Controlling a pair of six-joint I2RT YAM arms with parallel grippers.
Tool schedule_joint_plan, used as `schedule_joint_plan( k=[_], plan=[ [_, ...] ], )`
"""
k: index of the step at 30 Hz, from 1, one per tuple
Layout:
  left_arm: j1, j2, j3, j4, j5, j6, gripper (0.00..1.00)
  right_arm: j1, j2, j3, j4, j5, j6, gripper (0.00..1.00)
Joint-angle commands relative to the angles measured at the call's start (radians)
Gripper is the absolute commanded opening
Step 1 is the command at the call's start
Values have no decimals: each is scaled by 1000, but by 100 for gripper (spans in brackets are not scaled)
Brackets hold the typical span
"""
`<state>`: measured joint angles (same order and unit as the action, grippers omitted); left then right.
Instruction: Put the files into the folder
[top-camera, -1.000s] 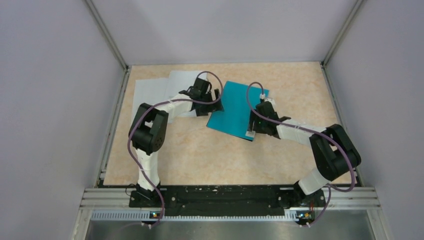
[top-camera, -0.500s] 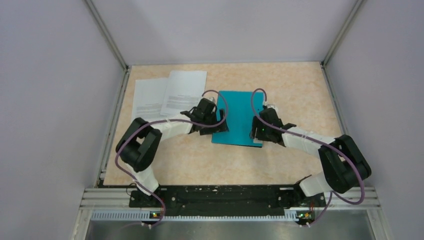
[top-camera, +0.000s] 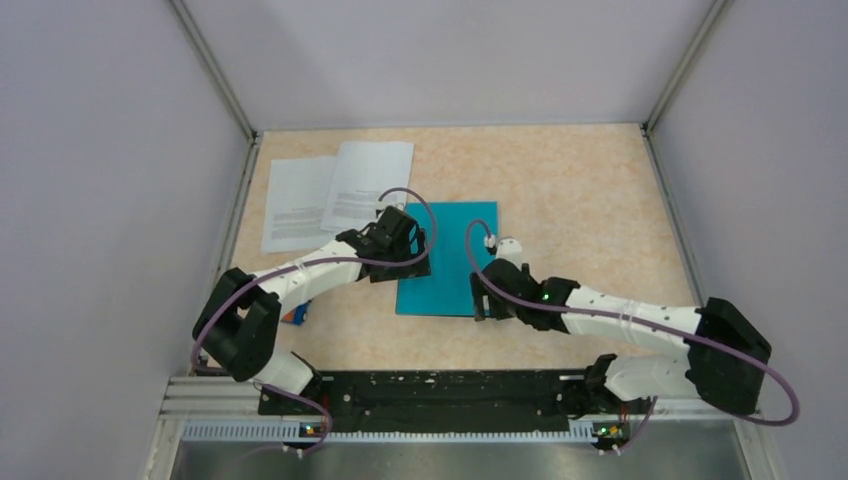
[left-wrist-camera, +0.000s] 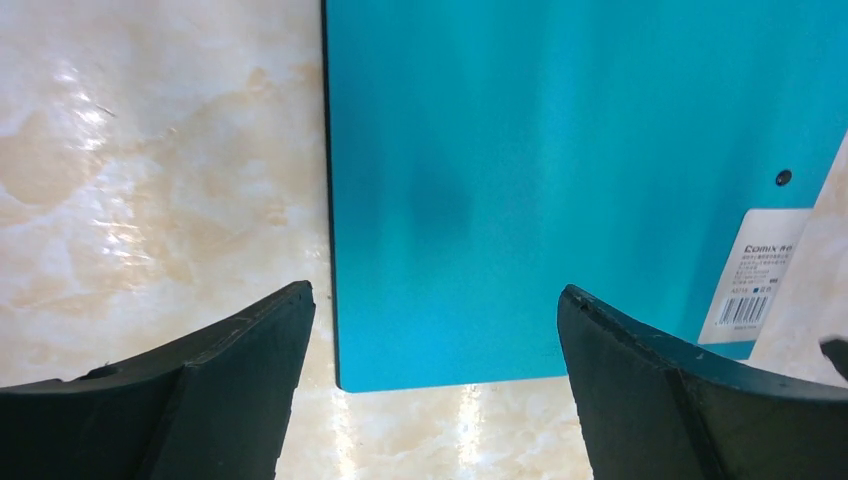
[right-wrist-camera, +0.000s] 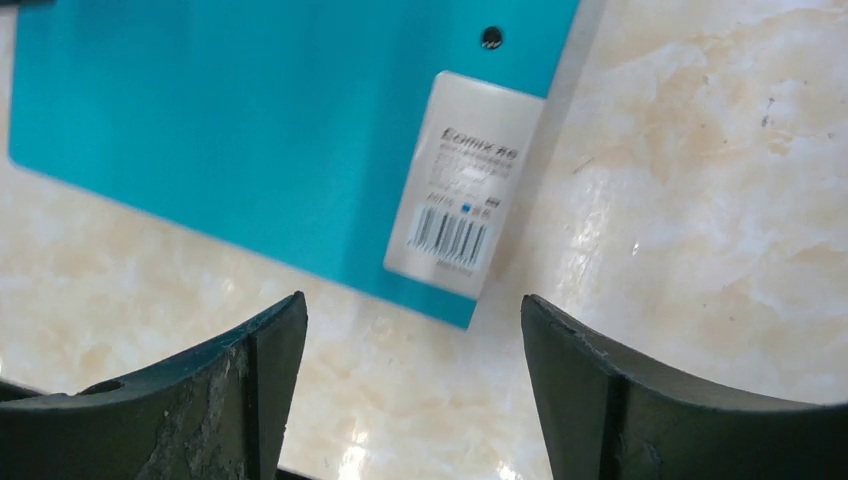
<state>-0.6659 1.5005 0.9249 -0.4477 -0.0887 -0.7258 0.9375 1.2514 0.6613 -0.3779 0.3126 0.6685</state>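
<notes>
The teal folder (top-camera: 450, 255) lies shut and flat on the table, its white label (right-wrist-camera: 465, 185) near one corner. The files (top-camera: 340, 190), two white printed sheets, lie overlapping at the back left, apart from the folder. My left gripper (top-camera: 415, 258) hovers at the folder's left edge, open and empty; in the left wrist view a folder (left-wrist-camera: 580, 170) corner sits between its fingers (left-wrist-camera: 250, 340). My right gripper (top-camera: 485, 300) is at the near right corner, by the label, open and holding nothing; the right wrist view shows bare table between its fingers (right-wrist-camera: 570, 340).
A small orange-and-blue object (top-camera: 293, 315) lies near the left arm's base, partly hidden by the arm. Grey walls close the table in on the left, back and right. The black base rail (top-camera: 440, 390) runs along the near edge.
The folder has slid nearer and turned square to the table. Both grippers have come nearer with it. The right gripper's jaws stand wider than before.
</notes>
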Motion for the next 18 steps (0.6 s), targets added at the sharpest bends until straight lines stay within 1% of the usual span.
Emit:
schedule_joint_plan(
  k=[1, 3, 5, 8, 11, 15, 18],
  plan=[
    [32, -52, 38, -34, -46, 41, 96, 187, -47, 49, -130, 272, -40, 78],
    [53, -65, 27, -18, -43, 41, 96, 284, 3, 87, -188, 375, -64, 77],
    [81, -71, 14, 8, -8, 35, 96, 357, 78, 131, -255, 462, -80, 75],
    [128, -92, -9, 37, 21, 21, 95, 451, 207, 201, -331, 569, -87, 68],
    [160, -116, -29, 59, 34, 12, 96, 501, 322, 257, -359, 638, -120, 60],
    [211, -141, -55, 77, 62, 7, 95, 518, 464, 295, -368, 700, -175, 58],
    [233, -163, -70, 79, 62, 12, 95, 518, 502, 302, -360, 732, -205, 58]
  ],
)
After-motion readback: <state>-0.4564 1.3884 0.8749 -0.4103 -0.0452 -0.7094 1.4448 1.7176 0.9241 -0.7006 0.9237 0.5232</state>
